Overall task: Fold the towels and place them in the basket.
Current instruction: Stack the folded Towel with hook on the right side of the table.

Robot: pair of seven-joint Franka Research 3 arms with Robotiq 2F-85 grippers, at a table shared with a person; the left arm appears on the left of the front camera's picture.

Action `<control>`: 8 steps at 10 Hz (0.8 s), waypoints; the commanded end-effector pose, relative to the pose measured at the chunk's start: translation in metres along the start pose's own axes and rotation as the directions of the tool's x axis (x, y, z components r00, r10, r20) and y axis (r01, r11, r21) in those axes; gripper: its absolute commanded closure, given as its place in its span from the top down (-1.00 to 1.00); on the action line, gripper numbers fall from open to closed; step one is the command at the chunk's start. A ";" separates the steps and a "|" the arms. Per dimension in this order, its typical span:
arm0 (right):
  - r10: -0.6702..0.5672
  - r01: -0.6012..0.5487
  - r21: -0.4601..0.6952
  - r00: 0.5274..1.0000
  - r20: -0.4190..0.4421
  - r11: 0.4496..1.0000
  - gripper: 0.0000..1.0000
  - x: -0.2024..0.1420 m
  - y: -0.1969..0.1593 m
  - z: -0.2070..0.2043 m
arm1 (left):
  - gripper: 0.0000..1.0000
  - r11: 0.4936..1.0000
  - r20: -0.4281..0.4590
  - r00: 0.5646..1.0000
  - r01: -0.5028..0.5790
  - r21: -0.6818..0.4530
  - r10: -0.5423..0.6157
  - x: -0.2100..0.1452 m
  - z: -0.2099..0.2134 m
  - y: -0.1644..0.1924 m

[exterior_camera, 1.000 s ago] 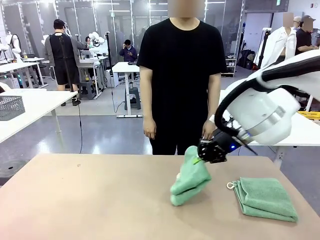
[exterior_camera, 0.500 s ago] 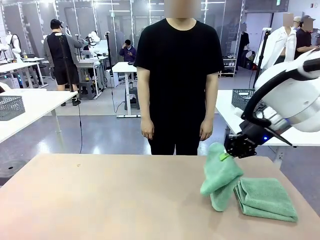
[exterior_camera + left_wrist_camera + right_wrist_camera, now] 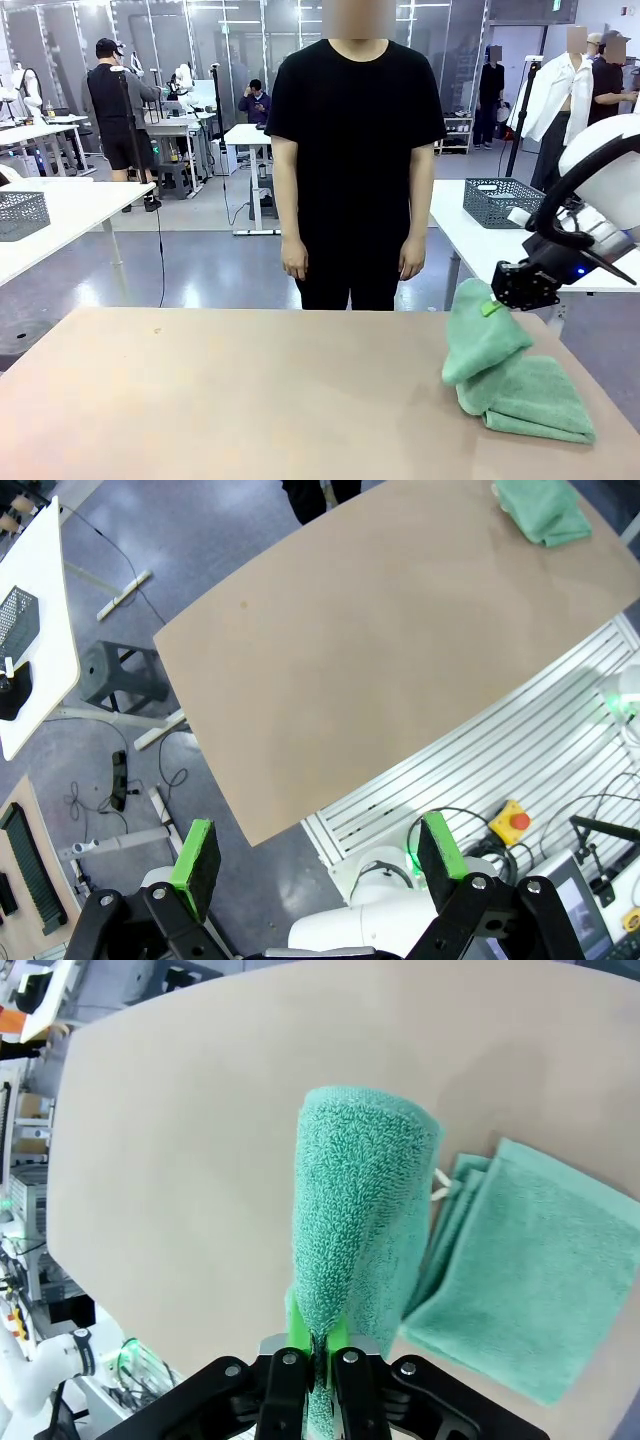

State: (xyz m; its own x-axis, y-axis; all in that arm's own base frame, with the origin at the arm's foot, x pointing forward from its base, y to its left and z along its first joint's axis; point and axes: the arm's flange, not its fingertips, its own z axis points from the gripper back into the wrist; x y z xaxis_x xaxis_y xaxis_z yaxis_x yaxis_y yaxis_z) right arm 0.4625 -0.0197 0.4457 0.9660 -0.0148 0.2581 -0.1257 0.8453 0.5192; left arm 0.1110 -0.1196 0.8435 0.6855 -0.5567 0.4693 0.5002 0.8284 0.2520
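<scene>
- The right fingers [image 3: 316,1345] are pinched tight on a folded mint-green towel [image 3: 360,1220], the green pads pressed together on its edge; in the front view the same fingers [image 3: 497,303] hold the held towel [image 3: 485,330] by its top at the right side of the table.
- The held towel hangs in a thick fold, its lower end over and apparently touching the second towel [image 3: 540,400], which lies folded flat on the table near the right edge.
- In the right wrist view the flat towel [image 3: 520,1270] sits just beside the hanging one, with a small white loop [image 3: 440,1185] showing between them.
- The left fingers [image 3: 320,855] stand wide apart with nothing between them, high above the near edge of the table [image 3: 350,650]; the towels [image 3: 540,510] show as a green patch at the table's far corner.
- A person [image 3: 350,160] in a black shirt stands at the far side of the table, arms down, hands well apart from the towels.
- A dark mesh basket [image 3: 505,200] rests on a white side table behind the right arm; a paler grey basket [image 3: 22,214] sits on another white table at far left.
</scene>
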 end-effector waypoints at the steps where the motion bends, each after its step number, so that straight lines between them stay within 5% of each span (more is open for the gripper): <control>1: 0.032 -0.031 -0.040 0.999 0.020 0.999 -0.87 -0.013 -0.016 0.004 | 1.00 1.000 0.012 1.000 0.010 0.003 -0.010 -0.005 0.008 -0.006; 6: -0.003 -0.032 -0.295 0.993 -0.116 0.955 -0.87 -0.033 -0.056 -0.014 | 1.00 1.000 0.012 1.000 0.010 0.003 -0.010 -0.005 0.008 -0.006; 8: -0.030 -0.029 -0.371 0.988 -0.150 0.928 -0.06 -0.037 -0.061 -0.020 | 1.00 1.000 0.012 1.000 0.010 0.003 -0.010 -0.005 0.008 -0.006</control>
State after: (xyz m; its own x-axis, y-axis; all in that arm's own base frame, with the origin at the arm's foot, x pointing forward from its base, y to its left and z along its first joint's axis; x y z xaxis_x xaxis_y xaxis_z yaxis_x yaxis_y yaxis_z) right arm 0.4380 -0.0648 0.3851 0.9872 0.0653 0.1456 -0.0973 0.9696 0.2247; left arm 0.1109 -0.1196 0.8434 0.6855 -0.5567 0.4693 0.5003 0.8284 0.2520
